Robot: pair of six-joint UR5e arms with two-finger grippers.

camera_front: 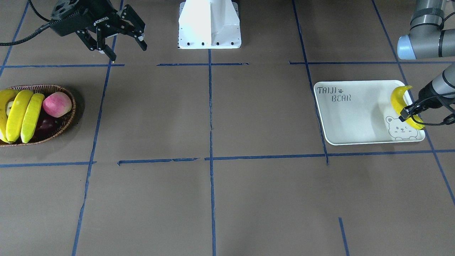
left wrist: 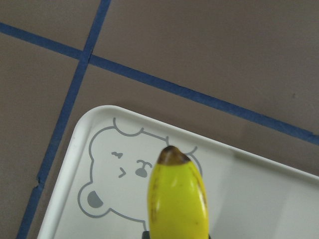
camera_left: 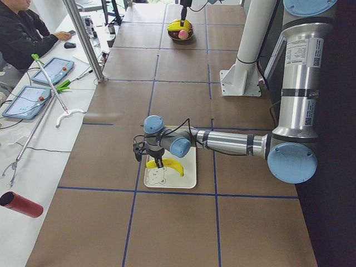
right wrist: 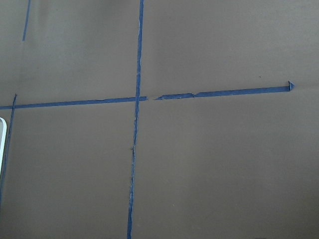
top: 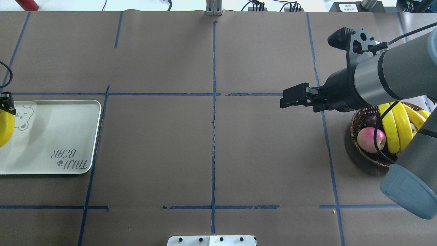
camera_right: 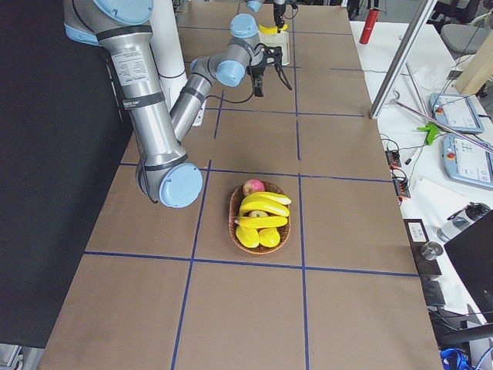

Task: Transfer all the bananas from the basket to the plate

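The white plate (camera_front: 355, 117) lies on the robot's left side and also shows in the overhead view (top: 51, 136). My left gripper (camera_front: 408, 113) is shut on a yellow banana (camera_front: 397, 97) and holds it over the plate's corner with the bear drawing; the left wrist view shows the banana's tip (left wrist: 177, 199) above the bear. The wicker basket (camera_front: 69, 117) on the robot's right side holds three bananas (camera_front: 17, 113), one of them paler. My right gripper (camera_front: 128, 52) hangs open and empty above the table, beside the basket (top: 355, 136).
A pink-red apple (camera_front: 57, 104) and a dark fruit (camera_front: 46, 125) lie in the basket with the bananas. The white robot base (camera_front: 209, 28) stands at mid-table on the robot's side. Blue tape lines cross the brown table. An operator's bench with tablets runs along the far side.
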